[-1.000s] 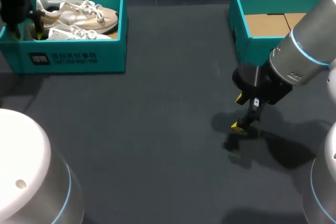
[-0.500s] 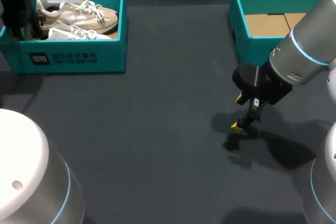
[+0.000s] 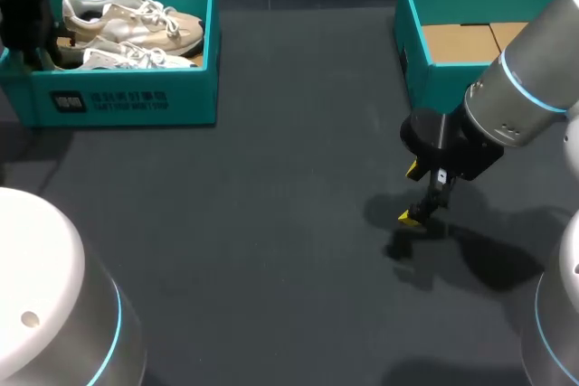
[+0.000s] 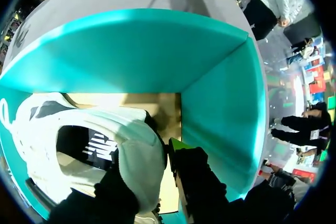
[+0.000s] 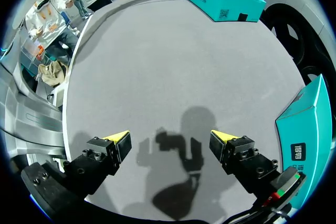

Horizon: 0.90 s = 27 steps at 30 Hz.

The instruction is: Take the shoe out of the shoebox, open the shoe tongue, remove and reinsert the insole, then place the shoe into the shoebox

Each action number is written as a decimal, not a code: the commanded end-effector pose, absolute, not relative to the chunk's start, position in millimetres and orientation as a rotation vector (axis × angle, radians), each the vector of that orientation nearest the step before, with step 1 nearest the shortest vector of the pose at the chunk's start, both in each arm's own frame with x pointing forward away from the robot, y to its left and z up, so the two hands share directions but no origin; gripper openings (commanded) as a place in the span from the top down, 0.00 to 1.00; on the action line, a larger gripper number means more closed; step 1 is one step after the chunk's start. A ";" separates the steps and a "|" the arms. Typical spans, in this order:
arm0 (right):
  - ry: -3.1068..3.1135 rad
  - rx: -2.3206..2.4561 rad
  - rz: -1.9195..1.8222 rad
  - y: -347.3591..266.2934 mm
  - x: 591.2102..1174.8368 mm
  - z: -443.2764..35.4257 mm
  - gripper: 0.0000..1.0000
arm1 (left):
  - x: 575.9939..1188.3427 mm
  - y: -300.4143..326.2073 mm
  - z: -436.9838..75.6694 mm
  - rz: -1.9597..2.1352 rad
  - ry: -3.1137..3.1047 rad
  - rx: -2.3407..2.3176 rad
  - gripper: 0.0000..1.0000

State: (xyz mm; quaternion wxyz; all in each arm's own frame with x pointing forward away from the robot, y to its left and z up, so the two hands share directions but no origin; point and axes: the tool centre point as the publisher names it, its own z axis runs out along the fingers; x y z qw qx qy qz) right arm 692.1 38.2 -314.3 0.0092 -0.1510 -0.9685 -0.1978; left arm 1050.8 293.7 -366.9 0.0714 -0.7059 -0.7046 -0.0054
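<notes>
Head view, entry for the opening step: taking the shoe out, not yet done. Handling note, as a judgement: the lift probably goes best straight up until the sole clears the teal wall. It should be slow enough that the heel grip does not slip and the neighbouring shoe is not dragged along. The shoe can then be set down on the bare tabletop (image 3: 271,205) between the boxes, where the right arm can reach the tongue. Likely risk: a heel-only hold lets the toe sag and catch the rim.

Counted stock, largest first:
- Tabletop: one, dark grey.
- Arms: two. Left arm (image 3: 23,6) at far left, over the left end of the left shoebox. Right arm (image 3: 516,97) enters from the right, low over the tabletop, just near of the right shoebox.
- Shoeboxes: two, teal, lidless. Left shoebox (image 3: 127,101) at far left holds both shoes. Right shoebox (image 3: 412,33) at far right shows a bare cardboard floor.
- Shoes: two, pale with white laces, lying side by side in the left shoebox: far shoe (image 3: 136,20), near shoe (image 3: 127,58).
- Pincers: two. Left pincer (image 4: 147,161) is closed on the heel of the gripped shoe (image 4: 42,124). In the left wrist view the white heel fills the gap, with a finger on each side. Which of the pair it holds cannot be told. Right pincer (image 5: 170,137) is spread wide and holds nothing, with only its shadow beneath.
</notes>
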 end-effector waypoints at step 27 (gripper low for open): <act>-3.028 -0.473 -0.618 38.1 690.5 -315.0 0.00 | 1045.7 301.2 -304.8 -0.062 -2.132 -2.156 1.00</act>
